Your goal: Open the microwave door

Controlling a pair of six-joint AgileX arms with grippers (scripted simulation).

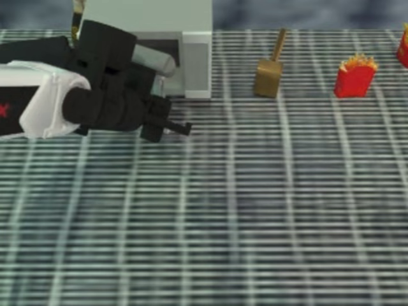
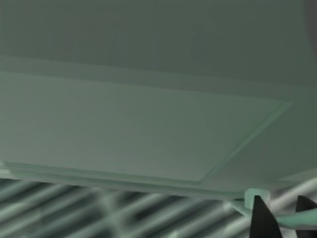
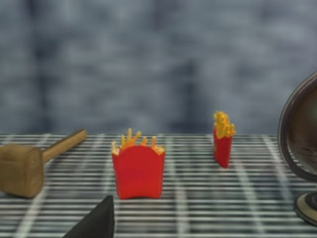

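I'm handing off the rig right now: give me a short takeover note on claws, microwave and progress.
Left claw: at the microwave front at the table's far left, fingers straddling the pale handle at the microwave door edge.
Right claw: parked, out of the top view, facing the mallet and fries.
Done: the door looks swung partly out.
Left: likely pull it wider, then release.
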